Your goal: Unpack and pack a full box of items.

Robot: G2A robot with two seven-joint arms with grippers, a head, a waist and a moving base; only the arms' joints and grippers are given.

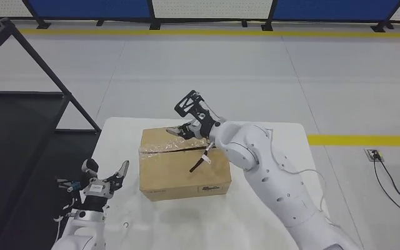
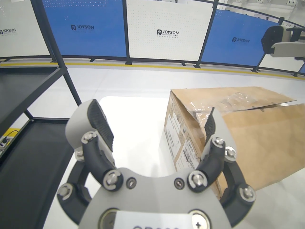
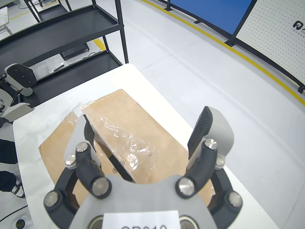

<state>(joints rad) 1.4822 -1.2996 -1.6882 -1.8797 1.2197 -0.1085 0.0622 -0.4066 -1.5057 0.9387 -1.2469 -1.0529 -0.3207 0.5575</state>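
Your right gripper (image 3: 145, 116) hangs over the far top edge of the brown cardboard box (image 1: 184, 169), fingers spread wide and holding nothing. One finger (image 3: 87, 129) sits right at the edge of a top flap (image 3: 124, 122) that stands slightly raised. You cannot tell from these views whether it touches the cardboard.

That box sits near the middle of the white worktop (image 1: 269, 134), a long side towards you. Crumpled clear tape (image 3: 133, 141) runs across the seam between its top flaps, and a dark gap shows under the lifted flap. A white printed label (image 2: 181, 139) covers the box's left end face.

Your left gripper (image 2: 152, 107) is low at the near left corner of the worktop, beside that labelled end but apart from it. Its fingers are also wide apart with nothing between them.

Left of the worktop stands a black metal shelf rack (image 1: 31, 125). Beyond the grey floor you see a yellow floor line (image 1: 206, 31) and a fence of blue and white panels (image 2: 164, 24).
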